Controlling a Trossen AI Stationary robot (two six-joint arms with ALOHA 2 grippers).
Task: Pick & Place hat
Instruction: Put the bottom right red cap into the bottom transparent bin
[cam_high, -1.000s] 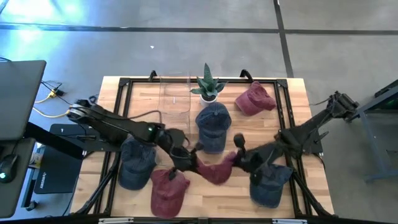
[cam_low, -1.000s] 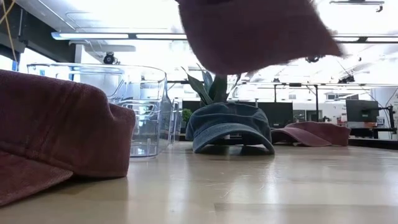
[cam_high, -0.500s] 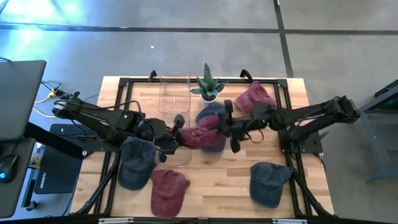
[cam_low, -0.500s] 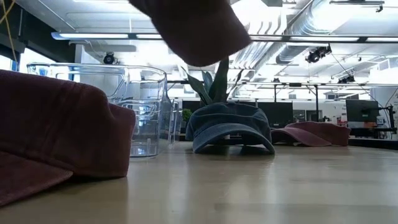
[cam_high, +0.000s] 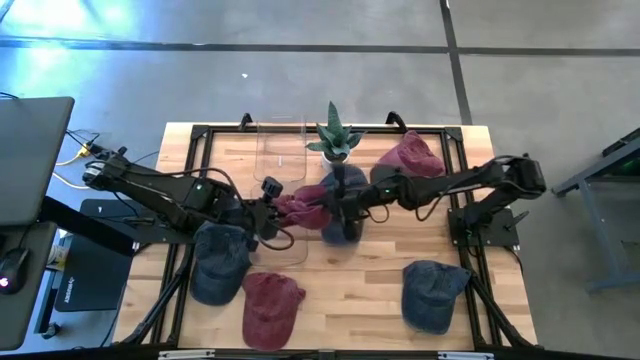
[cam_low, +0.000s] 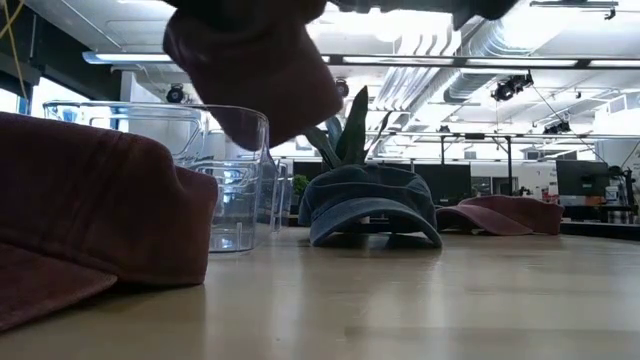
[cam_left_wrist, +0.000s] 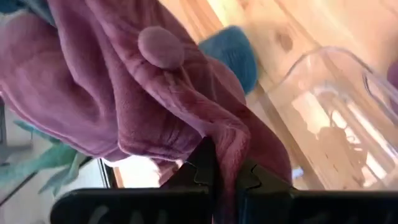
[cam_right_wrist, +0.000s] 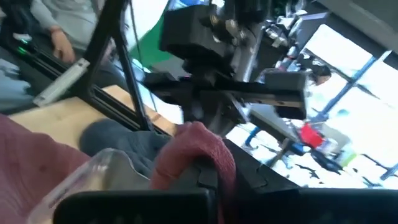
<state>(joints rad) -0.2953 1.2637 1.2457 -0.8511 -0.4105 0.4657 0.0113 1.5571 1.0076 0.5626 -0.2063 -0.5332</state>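
Note:
A maroon hat (cam_high: 302, 208) hangs lifted between my two grippers over the table's middle. In the low view the maroon hat (cam_low: 252, 72) droops just above the rim of a clear container (cam_low: 160, 170). My left gripper (cam_high: 270, 207) is shut on the hat's left side, and my right gripper (cam_high: 328, 206) is shut on its right side. The left wrist view shows the hat's crown button (cam_left_wrist: 160, 46) and the clear container (cam_left_wrist: 336, 112) beyond it. My left gripper pinches a bunched fold of the maroon hat's cloth (cam_left_wrist: 231, 144) between its two fingers, coming at a slant from the table's left. The hat is lifted clear and sags slack beyond the fingers. My right gripper pinches a rolled fold at the hat's other side (cam_right_wrist: 198, 144) between its two fingers, coming level from the table's right. The cloth curls over the fingertips, and the hat is clear of the table.
A blue hat (cam_high: 342, 190) lies under the right gripper. A potted plant (cam_high: 334, 138) and a maroon hat (cam_high: 410, 158) stand at the far edge. Near the front edge lie a blue hat (cam_high: 220, 262), a maroon hat (cam_high: 270, 306) and another blue hat (cam_high: 434, 294).
Both grippers, staying shut on the maroon hat, have carried it from the table's near middle toward the far edge and somewhat left, up to the clear container. The right arm has stretched out leftward across the table; the left gripper has drawn back toward the left.

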